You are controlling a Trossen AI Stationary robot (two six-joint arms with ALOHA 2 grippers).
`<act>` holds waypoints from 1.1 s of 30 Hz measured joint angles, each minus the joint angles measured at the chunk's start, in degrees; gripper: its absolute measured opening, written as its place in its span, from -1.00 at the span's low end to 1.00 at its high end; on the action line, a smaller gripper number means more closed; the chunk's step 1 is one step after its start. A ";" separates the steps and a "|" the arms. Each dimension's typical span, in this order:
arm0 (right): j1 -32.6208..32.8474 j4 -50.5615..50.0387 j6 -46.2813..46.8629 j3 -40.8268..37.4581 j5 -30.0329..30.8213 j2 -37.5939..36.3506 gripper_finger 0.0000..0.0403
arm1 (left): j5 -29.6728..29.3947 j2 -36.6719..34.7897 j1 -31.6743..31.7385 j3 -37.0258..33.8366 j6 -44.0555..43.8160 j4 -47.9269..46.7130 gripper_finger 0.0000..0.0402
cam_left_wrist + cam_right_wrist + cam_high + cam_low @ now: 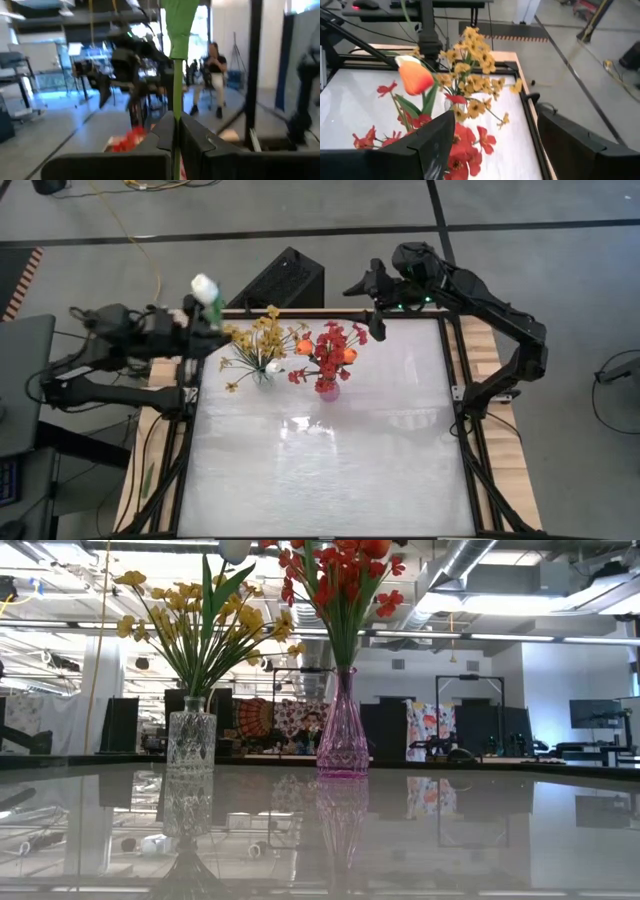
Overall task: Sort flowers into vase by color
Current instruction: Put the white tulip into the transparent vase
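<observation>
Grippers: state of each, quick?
Left gripper: shut on the white flower, gripping its stem.
Right gripper: open, holding nothing.

Table [330, 470]: a glossy white top is seen inside a dark frame, with wooden boards along its sides.
Clear vase [191, 741]: it is stood upright directly on the top, near the far edge.
Pink vase [343, 735]: it is stood upright just beside the clear vase, on that vase's right in the low view.
</observation>
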 joint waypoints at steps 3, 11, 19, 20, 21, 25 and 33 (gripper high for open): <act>-0.69 -1.35 1.19 0.00 0.00 0.32 0.54 | 0.22 -4.22 -0.72 -0.76 1.17 -8.23 -1.00; -0.08 -2.48 1.89 -1.68 0.02 0.57 0.54 | 0.36 -8.37 -2.66 -18.56 -1.37 5.99 -1.00; -0.17 -2.23 3.24 -1.66 0.09 0.51 0.54 | -8.34 -8.79 -3.52 -28.08 4.81 10.12 -1.00; -0.17 -2.29 3.28 -1.66 0.09 0.53 0.54 | -11.22 -9.13 -3.49 -28.09 4.87 8.62 -1.00; -0.15 -2.46 3.28 -1.66 0.09 0.53 0.54 | -13.75 -9.39 -3.47 -28.09 5.00 7.57 -1.00; 0.19 -3.07 3.30 -1.66 0.11 0.53 0.54 | -18.06 -10.05 -3.47 -28.09 6.39 5.41 -1.00; 0.21 -3.38 2.97 -1.66 0.09 0.53 0.54 | -18.36 -8.14 -3.50 -33.36 6.15 15.64 -1.00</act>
